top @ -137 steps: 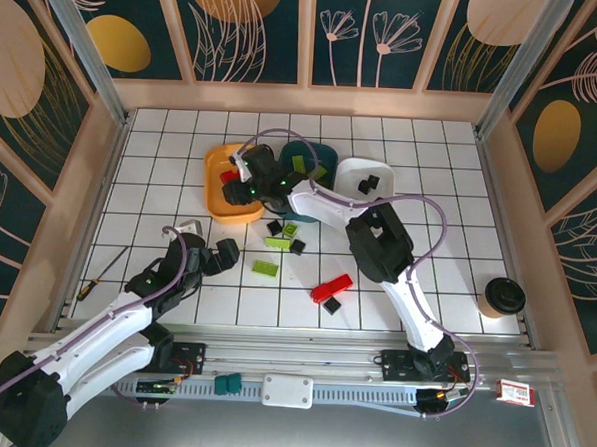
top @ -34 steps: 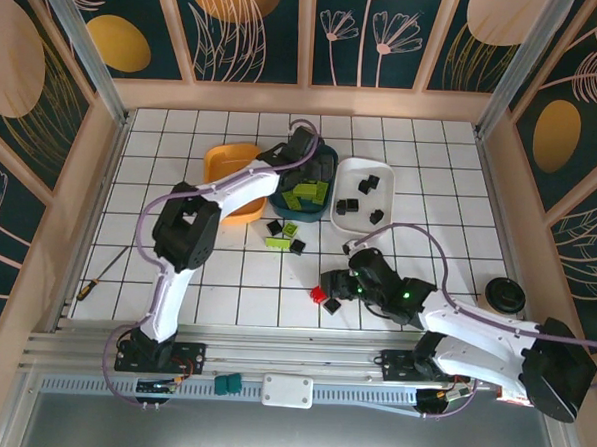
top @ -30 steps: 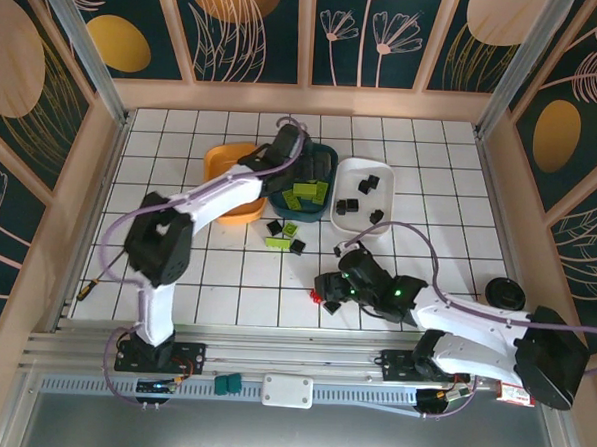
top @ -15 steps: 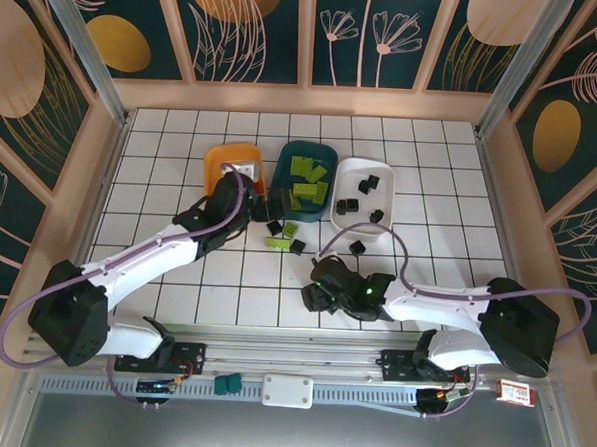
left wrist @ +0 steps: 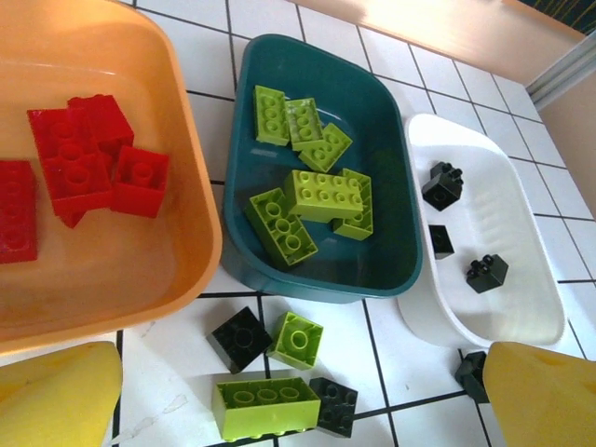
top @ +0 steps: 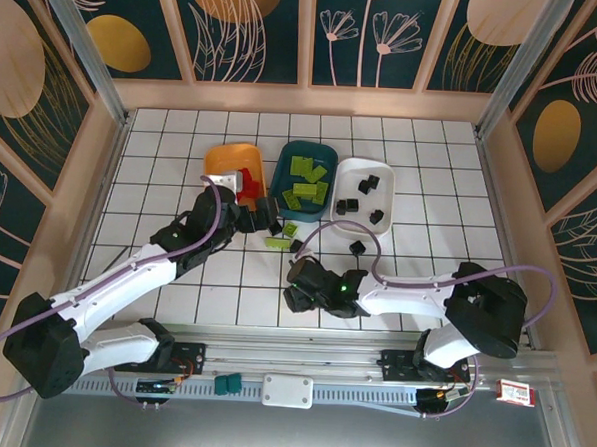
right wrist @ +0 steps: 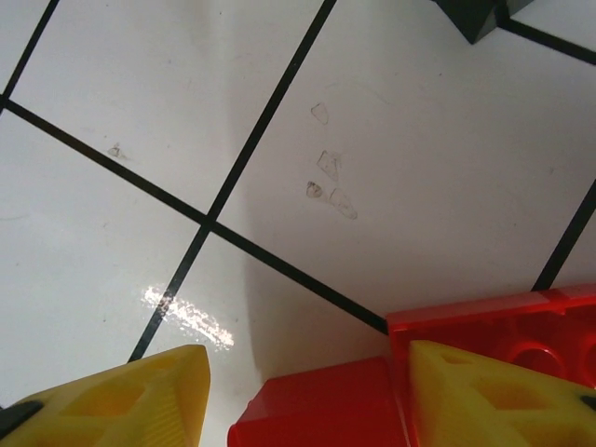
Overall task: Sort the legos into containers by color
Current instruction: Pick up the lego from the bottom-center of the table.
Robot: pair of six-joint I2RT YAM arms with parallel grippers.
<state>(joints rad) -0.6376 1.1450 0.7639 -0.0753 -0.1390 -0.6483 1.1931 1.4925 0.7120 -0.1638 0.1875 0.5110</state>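
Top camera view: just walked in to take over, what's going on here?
Two arms are sorting by color. The orange tub holds red legos, the teal tub green legos, the white tub black legos. The right gripper straddles a loose red lego on the table, jaws apart, not clamped. The left gripper, wide open, hangs over a loose green lego and a loose black lego in front of the tubs.

The left gripper [top: 262, 215] has drawn back from over the dark teal rounded plastic tub [top: 283, 173] to the orange rounded plastic tub's [top: 218, 160] near edge, while the right gripper [top: 294, 288] has slid left across the tiles, its jaws narrowing around a red plastic brick [right wrist: 317, 412].
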